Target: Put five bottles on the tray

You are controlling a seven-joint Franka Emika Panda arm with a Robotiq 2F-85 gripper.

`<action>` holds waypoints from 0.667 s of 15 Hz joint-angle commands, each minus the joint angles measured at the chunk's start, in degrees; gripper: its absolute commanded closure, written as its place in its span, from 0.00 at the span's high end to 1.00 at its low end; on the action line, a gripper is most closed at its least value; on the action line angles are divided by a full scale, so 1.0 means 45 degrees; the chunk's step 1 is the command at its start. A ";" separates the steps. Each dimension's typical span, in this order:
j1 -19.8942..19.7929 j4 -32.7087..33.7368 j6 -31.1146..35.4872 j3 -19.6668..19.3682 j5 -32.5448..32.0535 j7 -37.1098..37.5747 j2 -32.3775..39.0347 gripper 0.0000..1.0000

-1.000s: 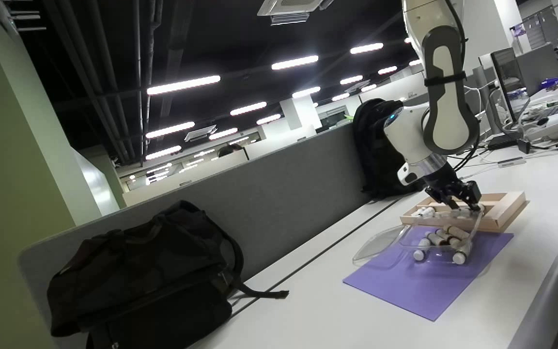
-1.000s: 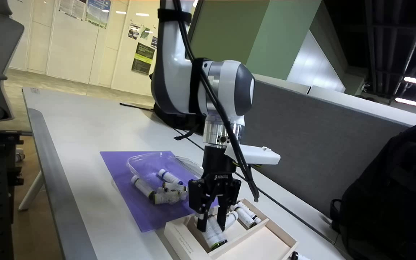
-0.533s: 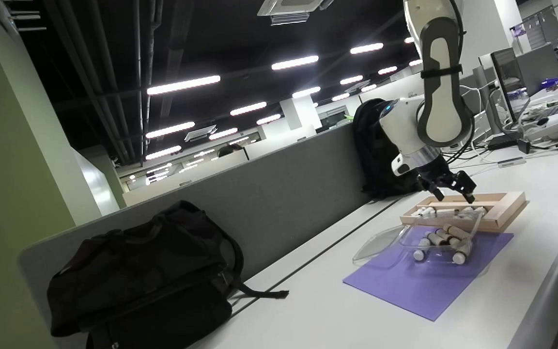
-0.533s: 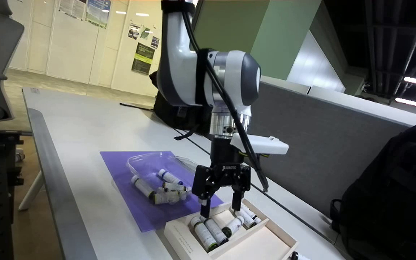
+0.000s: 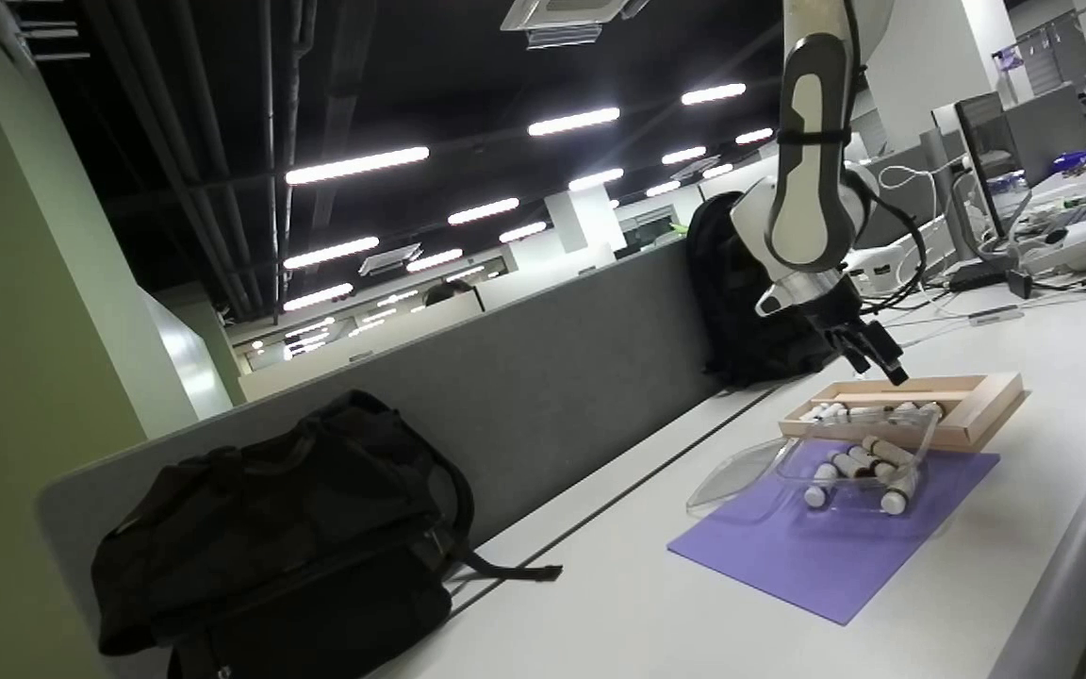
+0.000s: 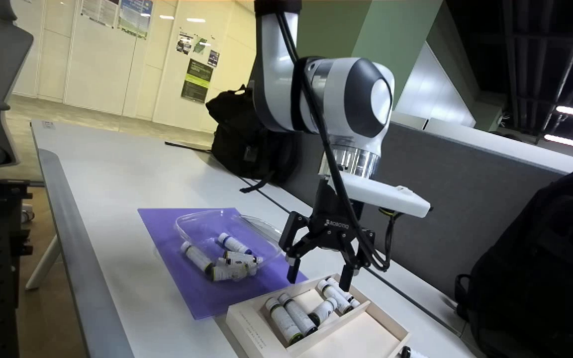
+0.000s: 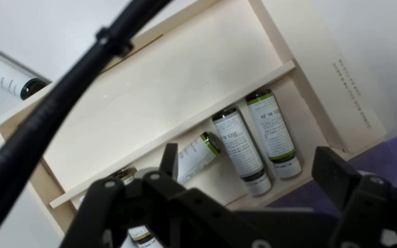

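Observation:
The light-wood tray is split by a divider. Several white-labelled bottles lie on their sides in its compartment nearer the purple mat; in the wrist view two lie side by side, an outer bottle and an inner bottle, while a slanted bottle is partly covered by a finger. Above these hangs my gripper, its jaws wide apart, holding nothing and touching no bottle. Both exterior views show the gripper over the tray. More bottles lie in a see-through plastic box on the mat.
The see-through box sits on the purple mat, close against the tray, with its lid beside it. A lone bottle lies on the table outside the tray's far side. A grey partition runs behind; a black backpack stands against it.
A second ago my gripper was down in the tray around a bottle. It has opened, let the bottle go in the tray, then risen and shifted away from the box side.

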 commanded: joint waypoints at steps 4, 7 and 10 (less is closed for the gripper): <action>-0.0100 0.2134 -0.1369 0.0381 0.2122 0.2610 0.1472 1.00; -0.0253 0.1437 -0.0893 0.0553 0.1632 0.1772 0.1111 1.00; -0.0257 0.1413 -0.0893 0.0570 0.1633 0.1760 0.1111 1.00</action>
